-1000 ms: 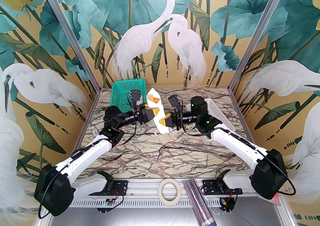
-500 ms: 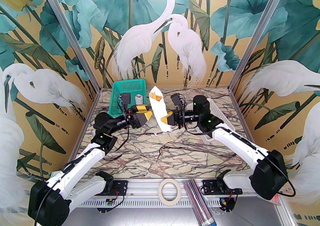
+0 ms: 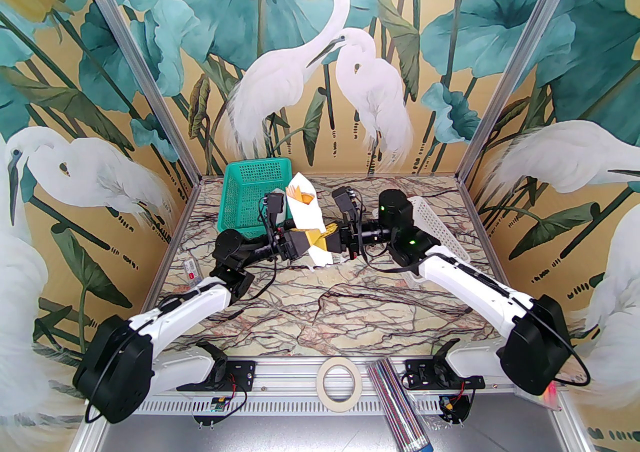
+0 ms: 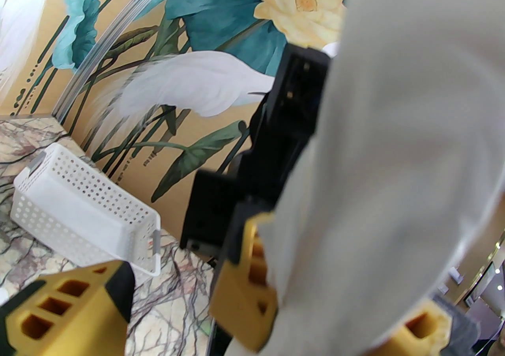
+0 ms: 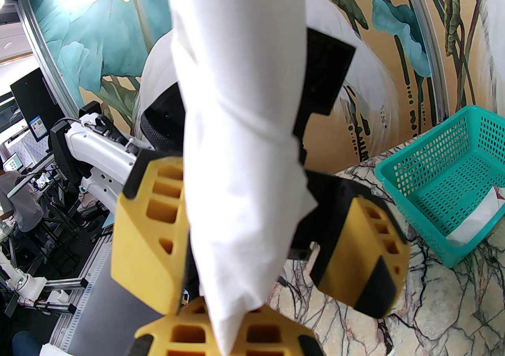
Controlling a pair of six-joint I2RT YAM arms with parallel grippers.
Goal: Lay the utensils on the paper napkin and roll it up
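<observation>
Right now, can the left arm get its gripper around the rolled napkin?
Probably yes. The left gripper is open with a finger on each side of the rolled napkin, nothing between them. The right gripper, shut on the roll's lower end, sits close by, so room is tight.

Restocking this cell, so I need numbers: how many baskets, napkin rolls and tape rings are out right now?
Baskets: 2, green basket and white basket
Napkin rolls: 2, paper napkin roll held up, other roll in the green basket
Tape rings: 1, tape ring at the near edge
Total: 5
</observation>
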